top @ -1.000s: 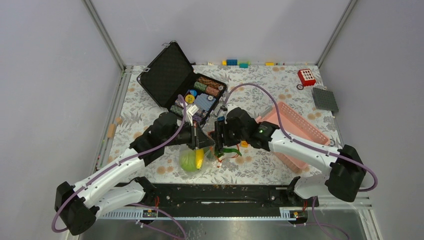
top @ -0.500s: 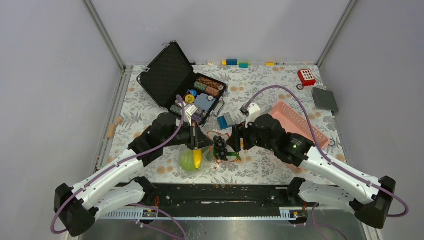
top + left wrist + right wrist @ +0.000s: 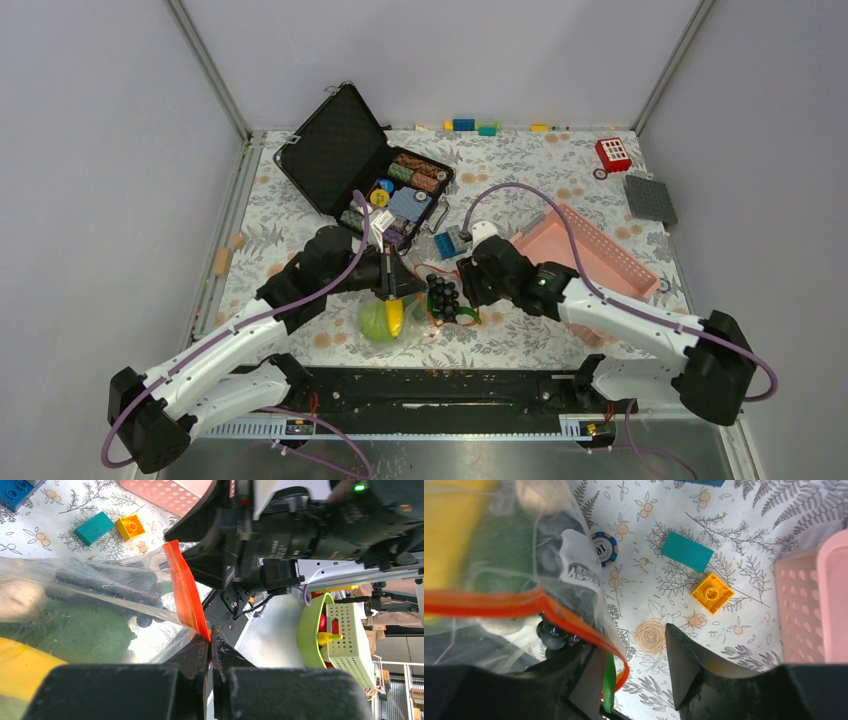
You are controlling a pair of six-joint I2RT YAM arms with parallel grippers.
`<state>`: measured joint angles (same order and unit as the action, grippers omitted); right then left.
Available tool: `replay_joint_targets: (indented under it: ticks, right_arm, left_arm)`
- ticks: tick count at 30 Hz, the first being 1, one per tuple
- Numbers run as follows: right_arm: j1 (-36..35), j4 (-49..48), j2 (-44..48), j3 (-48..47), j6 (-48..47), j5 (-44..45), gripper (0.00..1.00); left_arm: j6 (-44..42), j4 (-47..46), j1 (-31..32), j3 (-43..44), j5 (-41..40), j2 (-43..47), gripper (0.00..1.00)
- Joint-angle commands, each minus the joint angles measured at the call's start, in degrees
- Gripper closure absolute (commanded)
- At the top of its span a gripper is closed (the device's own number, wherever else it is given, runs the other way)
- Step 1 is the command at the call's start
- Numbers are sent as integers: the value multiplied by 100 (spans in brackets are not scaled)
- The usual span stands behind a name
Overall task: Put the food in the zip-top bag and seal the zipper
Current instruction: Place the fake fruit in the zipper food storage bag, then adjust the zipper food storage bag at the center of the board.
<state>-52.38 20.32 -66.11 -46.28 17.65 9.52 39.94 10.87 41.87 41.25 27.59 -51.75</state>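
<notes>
Orange-red zipper (image 3: 186, 592) strip pinched tight in the left hand (image 3: 210, 646), the clear zip-top bag (image 3: 392, 312) sags on the flowered tabletop (image 3: 520, 335) between the two arms, a yellow piece (image 3: 397, 318) and light-green cabbage (image 3: 374, 321) already inside. The right hand (image 3: 634, 652) stands half-spread at the mouth's other end, gripping nothing. A dark beaded cluster (image 3: 441, 297) lies at the gaping mouth; sealing looks not yet done.
</notes>
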Motion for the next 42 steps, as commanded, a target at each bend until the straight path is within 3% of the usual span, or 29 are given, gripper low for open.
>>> replay_joint_targets:
  ticks: [1, 3, 6, 8, 12, 18, 23, 27, 30, 34, 38, 42]
  right_arm:
    - [87, -233, -537, -348, 73, 68, 59]
    - [88, -172, -684, -434, 243, -165, 79]
    - [88, 189, -555, -629, 575, -717, 99]
    - [88, 422, -326, -735, 644, -1140, 100]
    - [85, 2089, -193, -1725, 867, -1347, 100]
    - [85, 3631, -245, -3013, 1001, -1963, 100]
    - [87, 5159, -549, -4422, 1078, -1569, 100]
    - [87, 5677, -417, -4990, 1207, -1024, 100]
    - [85, 5539, -221, -4906, 1286, -1166, 100]
    - [85, 5098, -77, -4471, 1388, -1490, 100]
    - [83, 3853, 61, -3556, 1658, -1617, 100]
    - [88, 2604, 285, -2874, 2157, -1156, 100]
  left_arm:
    - [-89, -149, -18, 154, -75, 212, 100]
    - [-113, -98, -22, 153, -117, 225, 100]
    - [-157, -17, -23, 176, -151, 233, 100]
    - [-245, 108, -25, 229, -230, 225, 100]
    - [-501, 611, -22, 513, -484, 218, 100]
    - [-528, 540, -20, 621, -23, 253, 100]
    - [-633, 734, -13, 858, 526, 315, 100]
    - [-739, 1172, -23, 1033, 626, 456, 100]
    - [-715, 1163, -21, 1137, 970, 468, 100]
    - [-454, 457, -17, 1213, 1967, 219, 98]
    - [-135, -128, 28, 1225, 2115, -447, 99]
    - [-115, -638, 324, 1375, 2275, -958, 100]
